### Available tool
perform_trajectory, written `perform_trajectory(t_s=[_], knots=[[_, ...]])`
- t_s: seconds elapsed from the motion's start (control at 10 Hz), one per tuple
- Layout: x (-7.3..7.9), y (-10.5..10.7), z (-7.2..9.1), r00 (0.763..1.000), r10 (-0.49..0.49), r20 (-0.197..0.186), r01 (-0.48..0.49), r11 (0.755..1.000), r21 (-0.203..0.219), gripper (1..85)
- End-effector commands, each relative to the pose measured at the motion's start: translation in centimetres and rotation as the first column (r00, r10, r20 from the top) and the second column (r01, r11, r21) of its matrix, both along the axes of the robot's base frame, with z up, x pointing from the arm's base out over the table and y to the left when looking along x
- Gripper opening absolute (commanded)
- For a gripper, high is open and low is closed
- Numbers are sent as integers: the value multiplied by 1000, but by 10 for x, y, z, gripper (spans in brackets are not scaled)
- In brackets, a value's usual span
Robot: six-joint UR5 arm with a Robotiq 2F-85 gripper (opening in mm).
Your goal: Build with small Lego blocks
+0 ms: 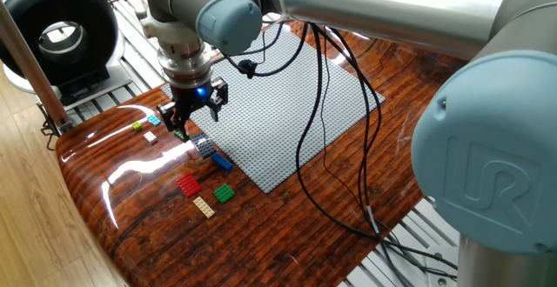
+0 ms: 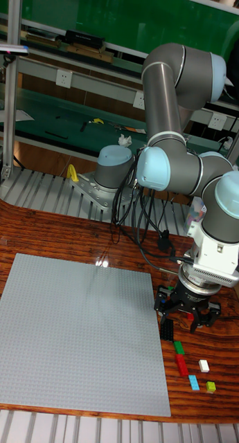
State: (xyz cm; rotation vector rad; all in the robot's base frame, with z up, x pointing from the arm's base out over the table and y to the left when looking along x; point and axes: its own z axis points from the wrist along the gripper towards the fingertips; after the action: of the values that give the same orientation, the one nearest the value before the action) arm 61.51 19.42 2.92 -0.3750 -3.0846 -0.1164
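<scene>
A: Where is the pincer point(image 1: 181, 126)?
B: Low over the surface point(image 1: 287, 226), at the near edge of the grey baseplate point(image 1: 278, 113). Whether it is parted or clamped, I cannot tell; something green shows at its tip.

A: And the blocks?
B: Beside that edge. The red point(image 1: 188, 184), tan point(image 1: 204, 206) and green point(image 1: 224, 193) ones lie close together; a blue one point(image 1: 221, 161) rests against the baseplate. Light blue point(image 1: 154, 120), yellow-green point(image 1: 137, 126) and white point(image 1: 150, 136) ones lie further along.
</scene>
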Motion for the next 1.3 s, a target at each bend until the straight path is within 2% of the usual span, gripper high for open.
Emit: perform_trajectory(t_s=[0.0, 0.2, 0.5, 0.7, 0.8, 1.2], knots=[[0, 1, 1, 1000, -8, -2, 8, 1000, 8, 653], [3, 4, 2, 999, -46, 5, 45, 999, 18, 643], [2, 2, -3, 999, -42, 18, 42, 999, 19, 620], [1, -2, -3, 999, -20, 35, 20, 1000, 15, 620], [2, -9, -2, 999, 13, 53, -13, 1000, -7, 617], [8, 1, 1, 994, 81, 75, -80, 997, -20, 617]])
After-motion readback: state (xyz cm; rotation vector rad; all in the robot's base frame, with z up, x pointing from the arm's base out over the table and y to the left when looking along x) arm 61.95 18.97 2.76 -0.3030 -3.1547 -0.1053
